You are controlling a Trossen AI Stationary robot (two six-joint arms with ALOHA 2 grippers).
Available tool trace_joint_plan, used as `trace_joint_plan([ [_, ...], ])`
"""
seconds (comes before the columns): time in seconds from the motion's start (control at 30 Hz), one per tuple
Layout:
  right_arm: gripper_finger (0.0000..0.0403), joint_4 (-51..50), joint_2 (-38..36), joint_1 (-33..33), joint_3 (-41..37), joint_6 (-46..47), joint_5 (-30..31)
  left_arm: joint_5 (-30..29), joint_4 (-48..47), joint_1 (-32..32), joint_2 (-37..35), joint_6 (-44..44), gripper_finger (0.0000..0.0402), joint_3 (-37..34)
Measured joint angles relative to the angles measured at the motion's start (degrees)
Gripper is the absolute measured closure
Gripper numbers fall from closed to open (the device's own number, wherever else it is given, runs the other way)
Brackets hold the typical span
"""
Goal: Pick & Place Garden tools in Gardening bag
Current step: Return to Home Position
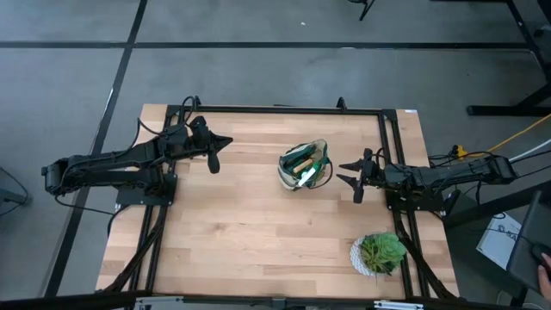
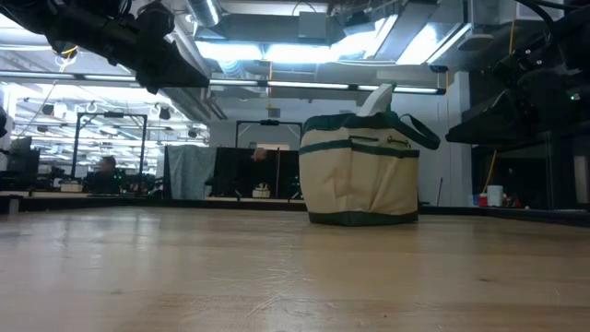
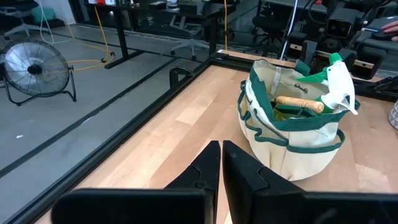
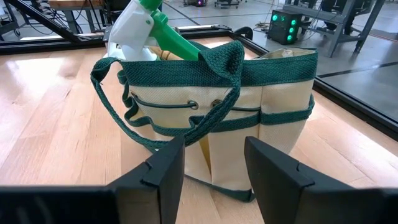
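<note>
Gardening bag (image 3: pixel 292 155) holds spray bottle (image 3: pixel 339 87) and a wooden-handled tool (image 3: pixel 300 103).

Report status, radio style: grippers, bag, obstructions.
Left gripper shut, right gripper open, both empty. Gardening bag upright, spray bottle and wooden handle inside. Potted plant aside.

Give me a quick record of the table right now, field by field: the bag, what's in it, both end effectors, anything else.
bag: gardening bag, upright, about mid-table
visible contents: spray bottle sticking out the top; a wooden handle lying inside
left end effector: shut, empty, raised, off to the bag's left
right end effector: open, empty, raised, close to the bag's right side
loose tools on table: none seen
other: potted plant at a corner on the right arm's side
</note>
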Motion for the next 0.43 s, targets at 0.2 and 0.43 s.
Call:
trace_joint_plan([
  [0.2, 0.0232, 0.02, 0.01, 0.00, 0.00, 0.00, 0.00, 0.00, 0.00, 0.00, 0.00, 0.00, 0.0388, 0.00],
  [0.43, 0.0232, 0.02, 0.00, 0.00, 0.00, 0.00, 0.00, 0.00, 0.01, 0.01, 0.00, -0.01, 0.0394, 0.00],
])
